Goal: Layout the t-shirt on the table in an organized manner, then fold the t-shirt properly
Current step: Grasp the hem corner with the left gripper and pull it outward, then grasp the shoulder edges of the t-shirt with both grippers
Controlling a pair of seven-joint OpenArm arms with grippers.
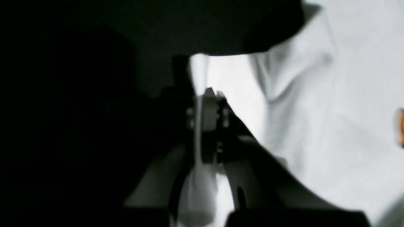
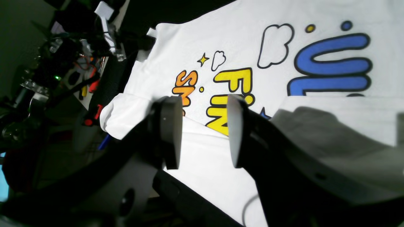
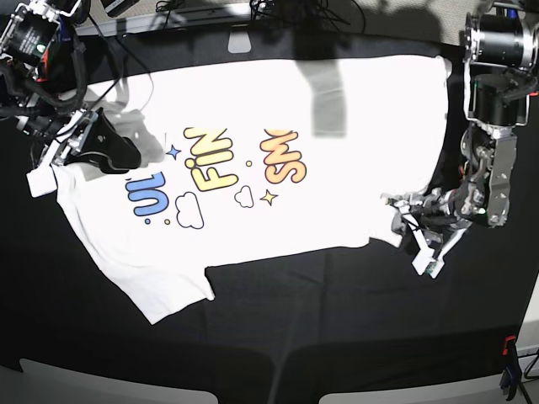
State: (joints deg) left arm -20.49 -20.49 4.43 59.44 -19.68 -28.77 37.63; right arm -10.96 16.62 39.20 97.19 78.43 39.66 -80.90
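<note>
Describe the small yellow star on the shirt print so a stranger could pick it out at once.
Start from the white t-shirt spread over the black table, and find the cartoon lettering across its chest. In the base view, the yellow star sits just below the orange letters, right of a small white cloud. It is four-pointed and yellow, whereas the other star, by the yellow letters, is blue.

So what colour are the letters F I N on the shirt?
Yellow with black outlines, clearest in the right wrist view on the t-shirt.

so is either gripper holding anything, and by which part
The left gripper pinches the t-shirt at a hem corner; the right gripper is open, holding nothing.
</note>
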